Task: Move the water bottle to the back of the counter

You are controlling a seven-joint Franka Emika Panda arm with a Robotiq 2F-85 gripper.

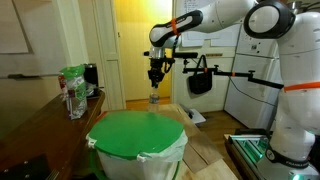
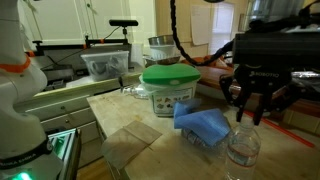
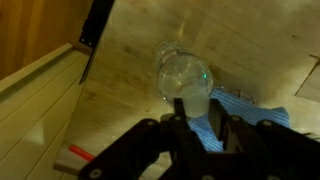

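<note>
The water bottle [image 2: 243, 146] is a small clear bottle with a white cap, upright by a light wooden tabletop. It also shows in an exterior view [image 1: 154, 97] and from above in the wrist view [image 3: 185, 78]. My gripper [image 2: 246, 112] is straight above it, and its two fingers [image 3: 197, 108] press on either side of the white cap. It also shows above the bottle in an exterior view [image 1: 155, 82]. I cannot tell whether the bottle's base rests on the surface. The dark brown counter [image 1: 40, 125] runs along the left wall, apart from the bottle.
A round white bin with a green lid [image 1: 137, 135] fills the foreground and also shows in an exterior view [image 2: 170, 88]. A blue cloth [image 2: 205, 125] lies beside the bottle. A green-and-white bag [image 1: 72, 88] stands on the counter. A clear plastic box [image 2: 105, 65] sits behind.
</note>
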